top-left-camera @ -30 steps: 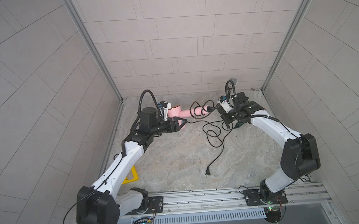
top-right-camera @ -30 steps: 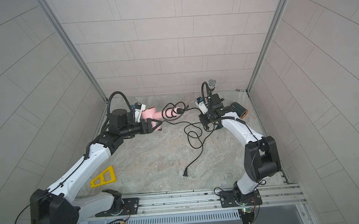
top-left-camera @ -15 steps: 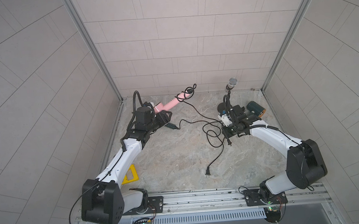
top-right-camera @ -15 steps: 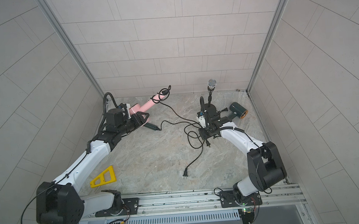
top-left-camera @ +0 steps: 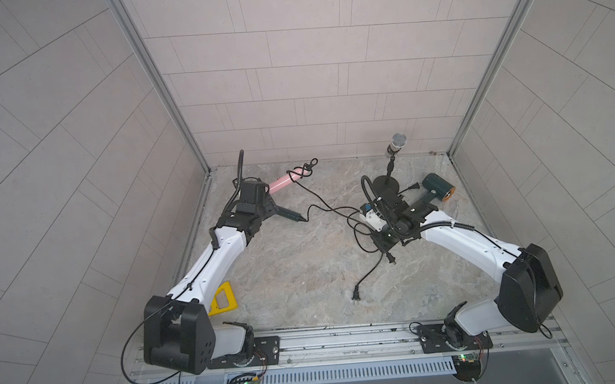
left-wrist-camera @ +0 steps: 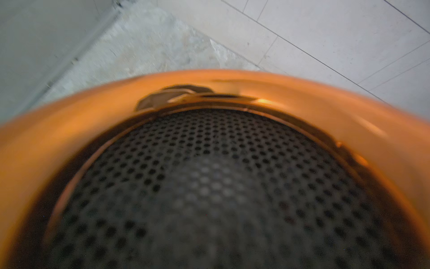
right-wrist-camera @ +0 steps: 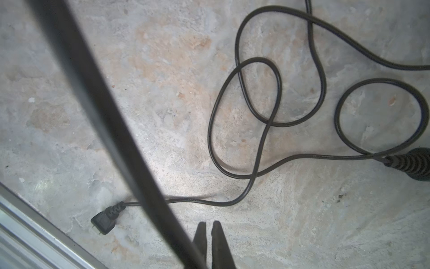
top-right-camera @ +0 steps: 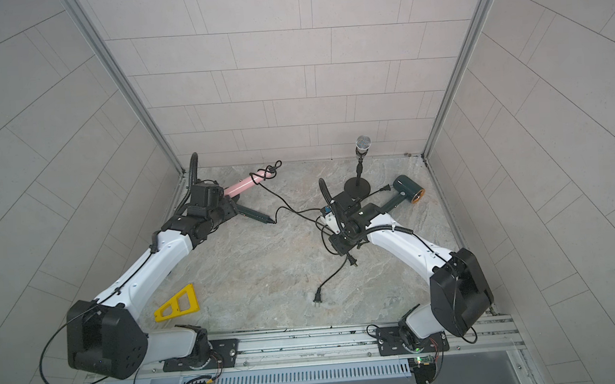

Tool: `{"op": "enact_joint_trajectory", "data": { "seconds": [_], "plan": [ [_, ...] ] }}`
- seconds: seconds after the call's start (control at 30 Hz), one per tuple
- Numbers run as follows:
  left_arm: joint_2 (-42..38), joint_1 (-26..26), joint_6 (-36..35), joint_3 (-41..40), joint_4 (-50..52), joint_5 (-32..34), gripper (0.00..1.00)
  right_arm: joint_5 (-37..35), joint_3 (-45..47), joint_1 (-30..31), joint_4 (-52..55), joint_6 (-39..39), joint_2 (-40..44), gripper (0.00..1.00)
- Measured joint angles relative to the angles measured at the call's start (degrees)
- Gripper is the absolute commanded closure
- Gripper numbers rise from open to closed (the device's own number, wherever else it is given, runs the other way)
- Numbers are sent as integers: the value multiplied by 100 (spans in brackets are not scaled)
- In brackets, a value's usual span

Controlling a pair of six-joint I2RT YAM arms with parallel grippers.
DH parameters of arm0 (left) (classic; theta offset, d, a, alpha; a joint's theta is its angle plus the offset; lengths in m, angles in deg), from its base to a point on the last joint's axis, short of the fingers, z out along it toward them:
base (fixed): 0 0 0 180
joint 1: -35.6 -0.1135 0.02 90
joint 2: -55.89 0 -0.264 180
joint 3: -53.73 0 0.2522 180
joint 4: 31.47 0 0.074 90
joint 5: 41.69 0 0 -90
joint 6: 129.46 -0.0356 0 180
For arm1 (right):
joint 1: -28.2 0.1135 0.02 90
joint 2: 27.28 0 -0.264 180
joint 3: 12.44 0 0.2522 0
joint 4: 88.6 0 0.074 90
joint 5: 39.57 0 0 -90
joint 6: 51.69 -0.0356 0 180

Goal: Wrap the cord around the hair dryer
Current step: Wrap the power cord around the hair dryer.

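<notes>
I note left fingers [top-left-camera: 260, 207] clamped on the hair dryer [left-wrist-camera: 209, 186]; right fingers [right-wrist-camera: 209, 224] closed, empty, with loose cord [right-wrist-camera: 197, 200] lying toward their 7 o'clock.

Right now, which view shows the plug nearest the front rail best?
Right wrist: the plug is close, unobstructed, prongs visible, flat on the table. In both top views the plug is a small dark speck. Left wrist misses it, filled by the hair dryer.

I count one hair dryer [top-left-camera: 439, 189] just beside the microphone stand [top-left-camera: 389, 185] and a second hair dryer [top-left-camera: 287, 213] well apart from it: two green ones. One microphone stand. One pink hair dryer. One yellow triangle [top-left-camera: 229, 307]. Three plugs [top-left-camera: 356, 296] [top-left-camera: 413, 186].
</notes>
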Motion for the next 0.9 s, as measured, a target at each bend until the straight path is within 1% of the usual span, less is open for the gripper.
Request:
{"op": "enact_joint_trajectory", "data": {
  "seconds": [0.13, 0.23, 0.33, 0.43, 0.57, 0.73, 0.8, 0.9],
  "plan": [
    [210, 365, -369, 304, 11, 890, 100, -79, -398, 417, 446, 44, -2, 100],
    [398, 535, -605, 334, -26, 1375, 100, -74, -776, 754, 739, 63, -2, 100],
    [627, 684, -804, 334, -35, 1725, 100, 17, -1213, 1012, 940, 79, -2, 100],
    [802, 857, -997, 328, -74, 1958, 100, 184, -1620, 1132, 1008, 96, 0, 100],
    [942, 1163, -1300, 328, -243, 2142, 100, 299, -2201, 1128, 1158, 155, -44, 100],
    [1086, 1488, -1722, 328, -323, 2105, 100, 212, -3322, 1014, 1412, 372, -400, 100],
    [1102, 1554, -1867, 328, -323, 1998, 100, 66, -3672, 892, 1458, 448, -566, 100],
    [1106, 1563, -2033, 328, -326, 1836, 100, -111, -4153, 542, 1561, 496, -872, 100]
  ]
}}
